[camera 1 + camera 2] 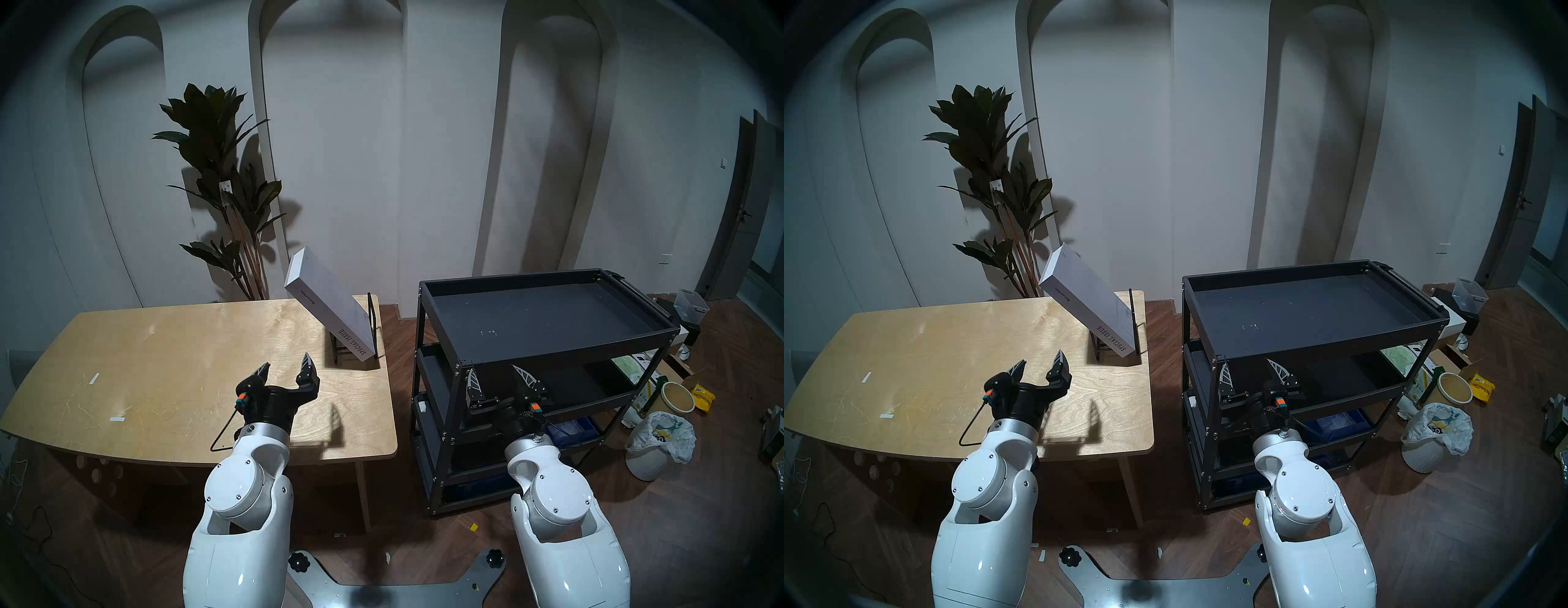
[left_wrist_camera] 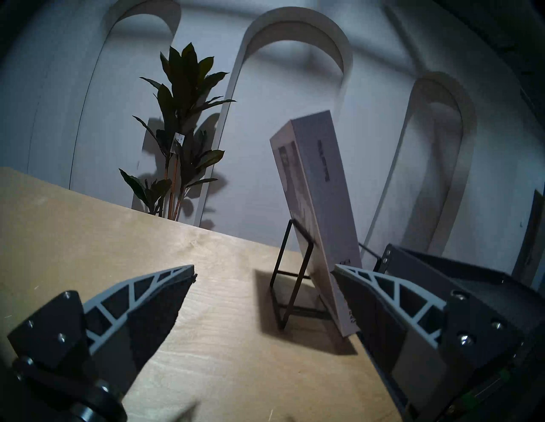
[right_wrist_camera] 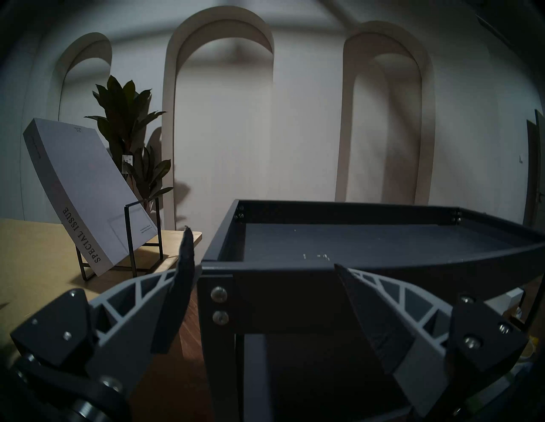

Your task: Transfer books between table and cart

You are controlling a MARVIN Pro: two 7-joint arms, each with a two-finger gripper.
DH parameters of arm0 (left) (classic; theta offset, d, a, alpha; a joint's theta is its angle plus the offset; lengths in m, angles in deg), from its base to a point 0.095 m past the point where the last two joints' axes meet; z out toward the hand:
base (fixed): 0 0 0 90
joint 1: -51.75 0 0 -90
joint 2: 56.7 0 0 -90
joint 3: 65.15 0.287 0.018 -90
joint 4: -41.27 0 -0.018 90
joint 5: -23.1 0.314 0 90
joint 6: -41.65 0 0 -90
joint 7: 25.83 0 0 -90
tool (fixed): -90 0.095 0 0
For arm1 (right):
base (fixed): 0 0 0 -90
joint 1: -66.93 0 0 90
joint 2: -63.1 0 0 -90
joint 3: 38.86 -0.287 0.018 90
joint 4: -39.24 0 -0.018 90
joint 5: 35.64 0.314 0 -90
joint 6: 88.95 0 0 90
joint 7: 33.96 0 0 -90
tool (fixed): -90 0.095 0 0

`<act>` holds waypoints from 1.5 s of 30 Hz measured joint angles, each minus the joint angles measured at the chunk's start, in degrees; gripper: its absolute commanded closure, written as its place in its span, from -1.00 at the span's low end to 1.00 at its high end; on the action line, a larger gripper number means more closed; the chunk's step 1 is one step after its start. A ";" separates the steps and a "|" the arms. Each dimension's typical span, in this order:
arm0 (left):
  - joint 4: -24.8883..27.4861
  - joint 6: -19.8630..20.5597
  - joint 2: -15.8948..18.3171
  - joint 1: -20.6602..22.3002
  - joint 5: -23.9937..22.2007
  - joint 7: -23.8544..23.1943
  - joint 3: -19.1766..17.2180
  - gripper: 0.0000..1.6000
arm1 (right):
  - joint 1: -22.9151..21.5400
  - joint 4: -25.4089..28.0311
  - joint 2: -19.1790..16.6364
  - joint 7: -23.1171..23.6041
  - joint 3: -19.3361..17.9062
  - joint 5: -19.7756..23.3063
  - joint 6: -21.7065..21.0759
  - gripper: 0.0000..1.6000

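A thick white-grey book (image 1: 326, 301) with "SPECIAL ISSUE" on its spine leans tilted in a small black wire rack (image 1: 373, 327) at the plywood table's (image 1: 169, 373) far right corner. It also shows in the left wrist view (image 2: 321, 218) and the right wrist view (image 3: 85, 188). My left gripper (image 1: 287, 365) is open and empty above the table, a short way in front of the book. My right gripper (image 1: 496, 373) is open and empty at the front edge of the black cart (image 1: 551, 322), just below its bare top tray (image 3: 383, 244).
A tall potted plant (image 1: 229, 191) stands behind the table. Right of the cart the floor holds a white bag-lined bin (image 1: 657, 441), a round tub (image 1: 678, 397), a yellow packet and boxes. The cart's lower shelves hold blue bins (image 1: 572, 429).
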 measured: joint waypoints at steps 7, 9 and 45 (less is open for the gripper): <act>2.05 2.99 -0.15 2.70 -5.06 3.05 1.11 -1.00 | -0.63 0.24 -1.75 -0.54 1.26 -5.58 1.35 -1.00; 2.43 3.50 -0.16 3.53 -5.76 3.95 1.47 -1.00 | -0.78 -0.06 -2.03 -0.86 1.56 -6.73 1.70 -1.00; -1.89 4.31 0.30 17.31 -1.81 20.03 10.64 -1.00 | -4.23 -7.43 -1.92 -7.15 2.98 -11.86 6.87 -1.00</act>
